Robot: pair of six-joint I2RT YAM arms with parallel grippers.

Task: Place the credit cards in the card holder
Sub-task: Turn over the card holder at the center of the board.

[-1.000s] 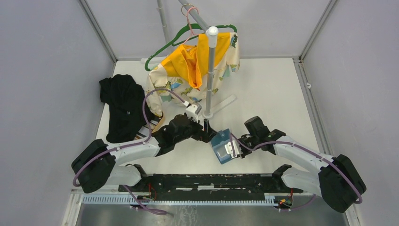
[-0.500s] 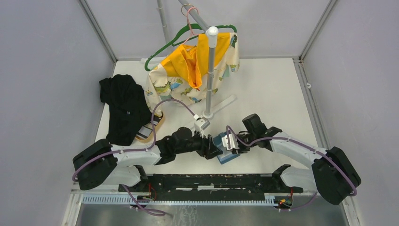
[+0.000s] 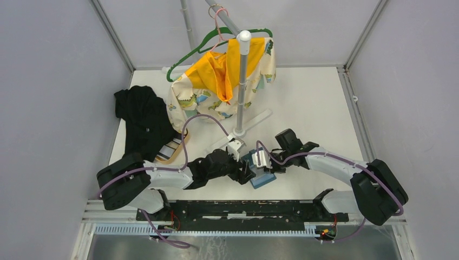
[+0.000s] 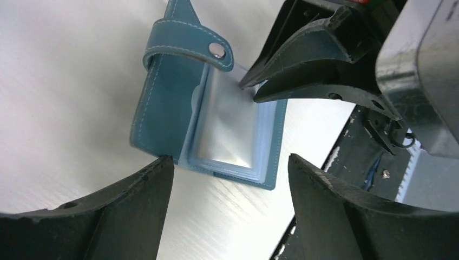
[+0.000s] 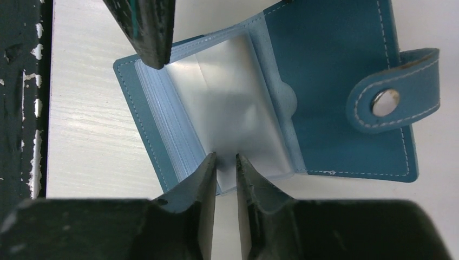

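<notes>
At its own wrist, right end effector (image 5: 224,158) is closing on card holder's (image 5: 335,65) sleeve (image 5: 233,103).

Left hand (image 3: 247,174) nearer card holder (image 3: 264,179)

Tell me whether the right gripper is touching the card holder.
Touching. The right wrist view shows the right gripper's fingertips against a clear sleeve of the open card holder, with a gap between the fingertips.

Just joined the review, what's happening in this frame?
The right gripper is closing on a clear sleeve of the open card holder, lying on the table. The left gripper hovers open and empty over it. The credit cards lie off to the left by the black cloth.
</notes>
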